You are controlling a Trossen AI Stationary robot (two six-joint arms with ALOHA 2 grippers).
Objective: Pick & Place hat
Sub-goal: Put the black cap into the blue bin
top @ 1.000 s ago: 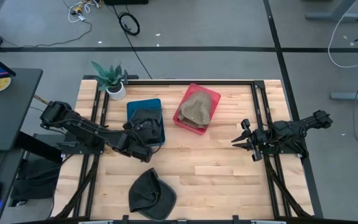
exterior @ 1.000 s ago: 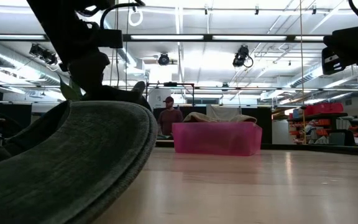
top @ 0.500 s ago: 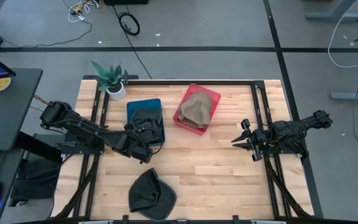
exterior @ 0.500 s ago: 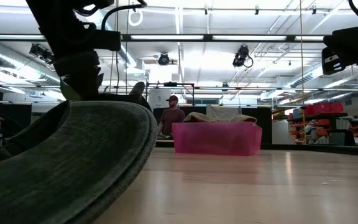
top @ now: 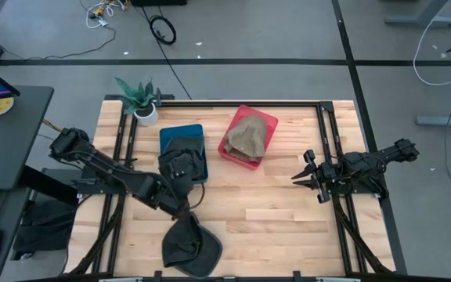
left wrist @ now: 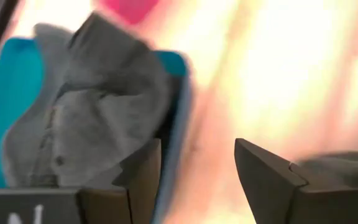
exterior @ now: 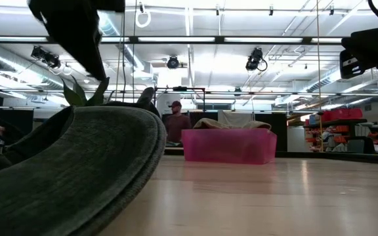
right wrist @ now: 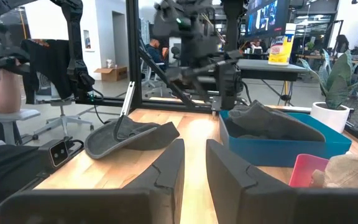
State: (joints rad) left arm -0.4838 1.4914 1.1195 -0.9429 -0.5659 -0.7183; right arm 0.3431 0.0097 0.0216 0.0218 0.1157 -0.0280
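A dark grey hat (top: pixel 183 153) lies crumpled in the blue bin (top: pixel 172 133), also seen in the left wrist view (left wrist: pixel 92 118). A tan hat (top: pixel 247 135) fills the pink bin (top: pixel 266 119). A dark cap (top: pixel 190 244) lies on the table near its front edge, large in the low view (exterior: pixel 77 170). My left gripper (top: pixel 188 202) hovers open between the blue bin and the cap, with nothing between its fingers (left wrist: pixel 197 152). My right gripper (top: pixel 297 178) waits at the table's right side, its fingers a little apart and holding nothing (right wrist: pixel 194 152).
A potted plant (top: pixel 141 100) stands at the far left corner. Black frame rails (top: pixel 325 141) run along both sides of the table. Bare wood (top: pixel 265 211) lies between the bins and the near edge. A person (exterior: pixel 174 121) sits in the room behind.
My left gripper has opened, letting go of the dark grey hat, which stays in the blue bin. It has then risen and drawn back toward the table's near edge, toward the dark cap.
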